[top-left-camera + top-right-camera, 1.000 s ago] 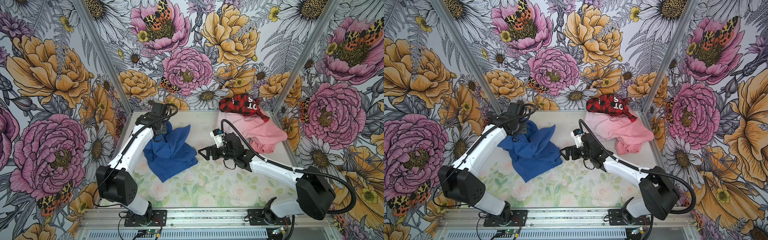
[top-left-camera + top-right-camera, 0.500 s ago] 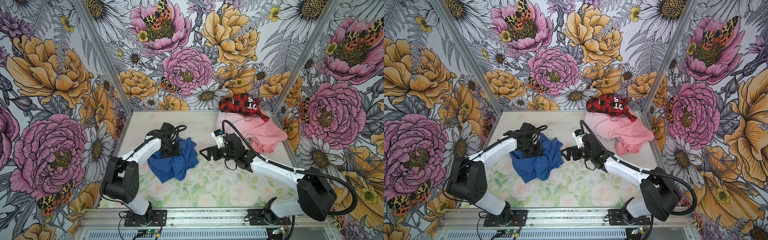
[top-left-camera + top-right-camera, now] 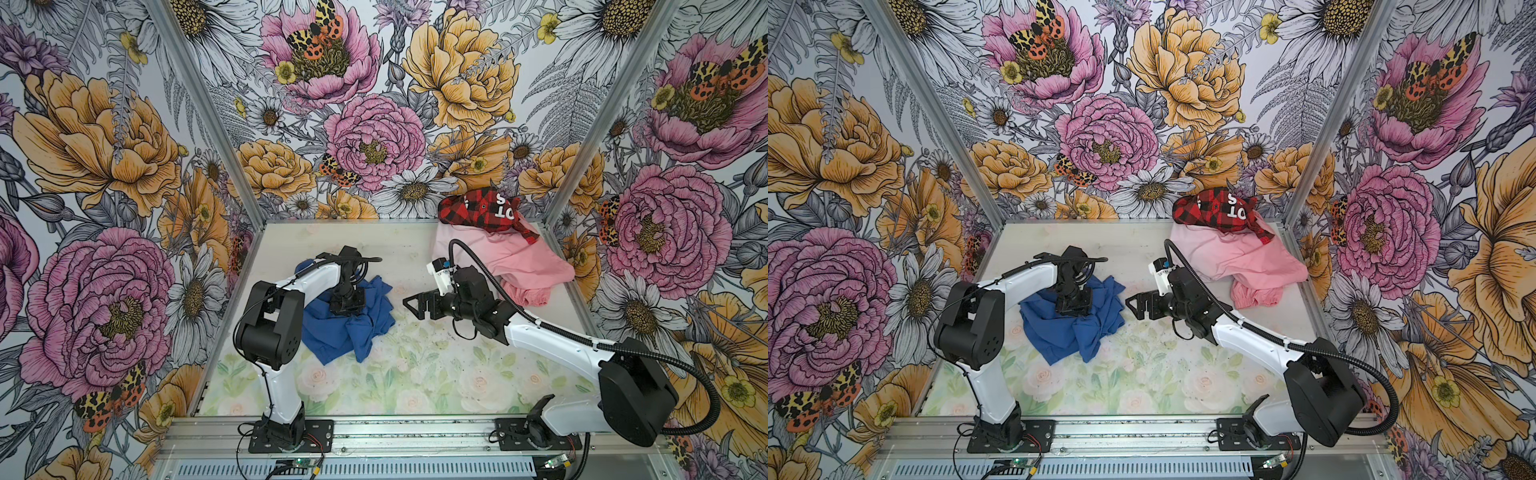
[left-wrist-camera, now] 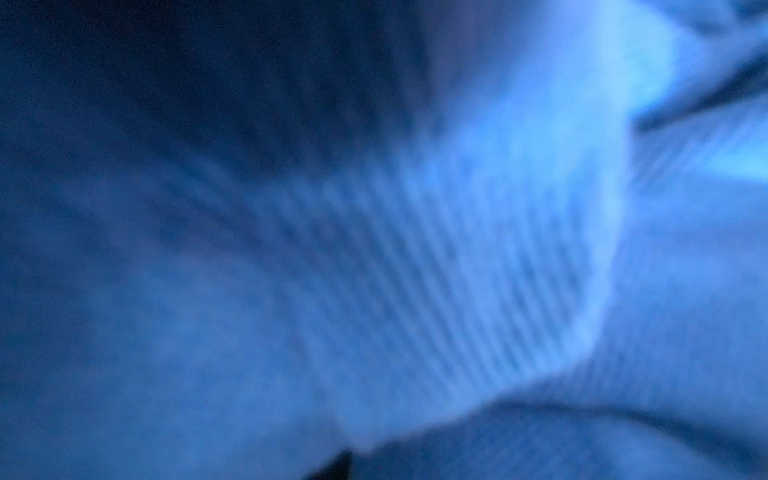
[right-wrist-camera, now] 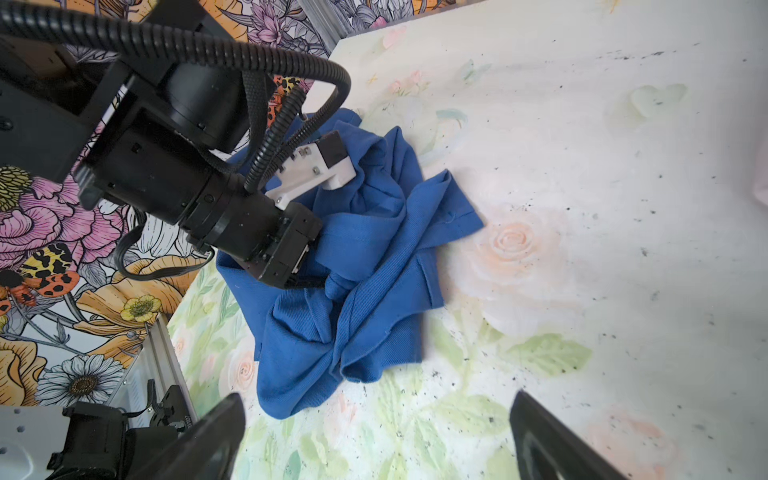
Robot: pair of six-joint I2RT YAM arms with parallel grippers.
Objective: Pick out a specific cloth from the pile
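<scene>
Since a second ago the left arm has dropped from its raised reach and pulled back, and the cloth (image 3: 332, 332), which hung spread below it, now lies bunched on the table (image 3: 415, 374), well apart from the pile (image 3: 519, 257) and on the far side of the right gripper from it. The main risk is probably at the left gripper (image 5: 309, 282). It is sunk into the heap, and fabric presses so close to its wrist camera that that view shows nothing but blurred blue weave (image 4: 374, 249). A fold could catch on the camera mount or the cables and ride up with the arm when it lifts away, dragging the cloth about. If instead the arm carries it further, the thin pinch of soft fabric might slip out. This claw is closed: the right wrist view shows creases gathering toward its tip, so I judge that it is holding a fold of the cloth, though the fingertips themselves are buried. Nearer the pile, the right gripper (image 3: 409, 305) has hardly shifted. It hovers above the table with its jaws spread wide, holding nothing and pointing at the cloth's near edge without touching it. Any careless advance could snag that edge. The red-and-black plaid garment (image 3: 486, 212) sits untouched atop the pile's pink layers.
</scene>
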